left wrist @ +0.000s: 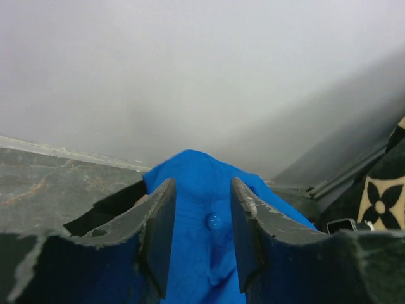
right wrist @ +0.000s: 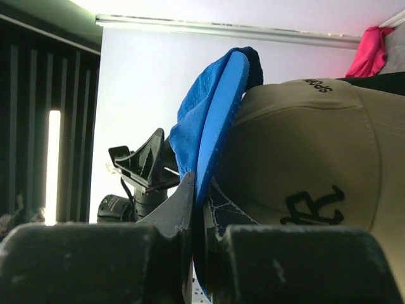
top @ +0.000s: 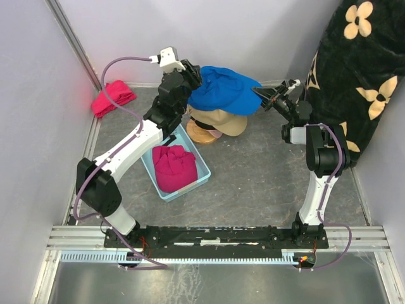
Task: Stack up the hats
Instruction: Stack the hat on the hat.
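blue cap (top: pixel 224 88): aloft between both arms, draped over the tan cap (top: pixel 221 121) on the wooden stand (top: pixel 201 134)
left gripper (top: pixel 193 76): part-open beside the crown, holding nothing
right gripper (top: pixel 261 95): nearly closed, pinching the brim edge
handling: probably light; crown floppy, brim stiffer, the surer hold

The top camera looks down from behind; each wrist camera sights closely along its jaws, sharing the blue cap (left wrist: pixel 190 180) between them.

tbl (top: pixel 253 183) grey | blue bin (top: pixel 188 187) ctr-left | pink cloth (top: pixel 112 97) back-left | wood stand (top: pixel 200 135) mid
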Controlling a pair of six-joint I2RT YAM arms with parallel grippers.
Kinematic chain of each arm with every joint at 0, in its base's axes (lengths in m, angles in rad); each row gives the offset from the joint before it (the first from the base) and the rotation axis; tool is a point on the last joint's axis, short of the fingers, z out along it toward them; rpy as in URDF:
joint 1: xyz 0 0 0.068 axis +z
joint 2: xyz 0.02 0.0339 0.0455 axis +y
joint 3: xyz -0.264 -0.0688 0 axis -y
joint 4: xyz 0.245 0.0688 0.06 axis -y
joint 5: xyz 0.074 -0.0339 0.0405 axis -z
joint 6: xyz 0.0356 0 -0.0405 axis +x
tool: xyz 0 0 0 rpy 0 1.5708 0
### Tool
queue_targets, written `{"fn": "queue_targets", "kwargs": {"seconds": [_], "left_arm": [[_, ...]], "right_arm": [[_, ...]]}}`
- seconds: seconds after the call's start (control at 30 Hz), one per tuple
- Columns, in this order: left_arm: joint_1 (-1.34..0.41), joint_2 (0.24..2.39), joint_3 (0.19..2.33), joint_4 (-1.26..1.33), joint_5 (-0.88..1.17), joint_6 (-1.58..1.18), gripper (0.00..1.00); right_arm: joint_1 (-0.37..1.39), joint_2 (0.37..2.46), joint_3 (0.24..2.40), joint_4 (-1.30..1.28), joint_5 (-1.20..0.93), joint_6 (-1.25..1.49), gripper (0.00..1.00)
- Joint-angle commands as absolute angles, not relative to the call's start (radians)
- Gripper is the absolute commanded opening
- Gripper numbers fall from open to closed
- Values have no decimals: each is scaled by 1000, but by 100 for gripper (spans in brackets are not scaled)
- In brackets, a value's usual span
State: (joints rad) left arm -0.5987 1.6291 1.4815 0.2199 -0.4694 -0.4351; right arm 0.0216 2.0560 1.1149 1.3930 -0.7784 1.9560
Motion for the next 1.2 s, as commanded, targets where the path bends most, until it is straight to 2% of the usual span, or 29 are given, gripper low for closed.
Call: {"fn": "queue_targets", "kwargs": {"seconds": [0.0,0.3,0.53,0.87,1.0,1.17], "left_arm": [[-593,1579,1514,250,-497,-454,49],[-580,1546,1449,248,-495,-483,49],[-544,1515,1359,227,-498,-557,56],[-396,1563,1335,213,-287,-851,58],[-350,1573,1330,200,-219,-920,57],[-327,1624,1361,138,-134,-927,50]], "right_arm": [[4,1996,1087,1444,-713,1932,10],[6,1972,1065,1444,-752,1917,10],[16,2006,1072,1443,-762,1913,10],[21,2033,1083,1444,-776,1899,10],[23,2040,1085,1444,-779,1897,11],[23,2044,1087,1444,-781,1896,11]]}}
